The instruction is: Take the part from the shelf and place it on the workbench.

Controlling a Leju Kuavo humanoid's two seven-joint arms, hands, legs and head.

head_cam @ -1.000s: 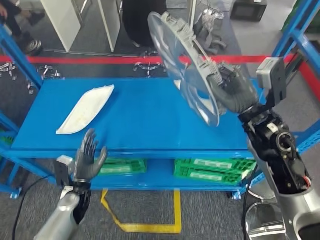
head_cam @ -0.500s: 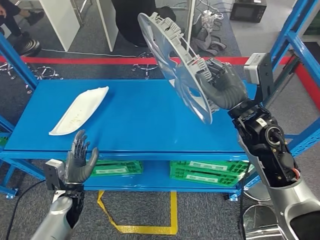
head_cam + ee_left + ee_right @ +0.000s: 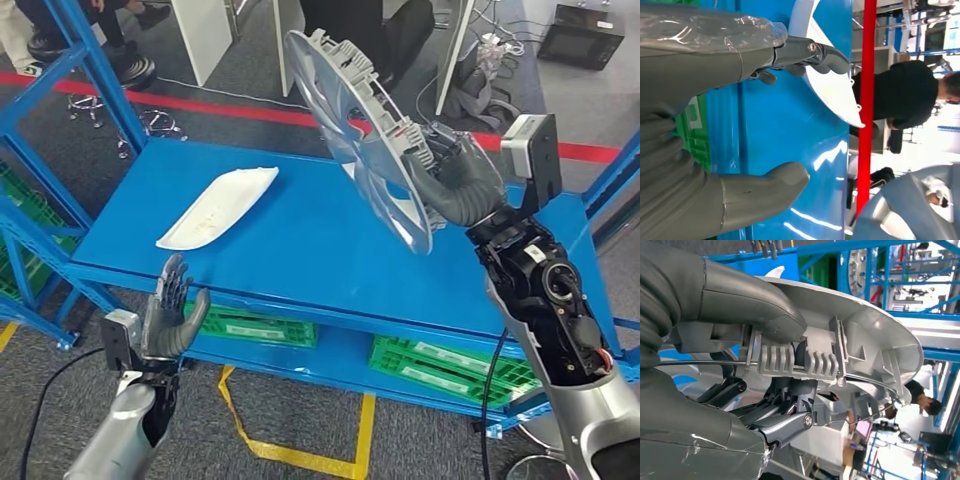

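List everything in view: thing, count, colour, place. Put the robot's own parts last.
Wheel cover: one, silver-grey, held tilted in the air above the right part of the shelf top.
White part: one, white, lying on the left part of the shelf top.
Shelf: one, blue, in front of the robot, with blue posts at its sides.
Crates: at least two, green, on the lower shelf level.
Floor tape: yellow lines on the grey floor below the shelf; a red line behind it.
People: at least one, in dark clothes, behind the red line.
Left hand: one, grey, open, raised in front of the shelf edge.
Right hand: one, grey, gripping the wheel cover's rim.
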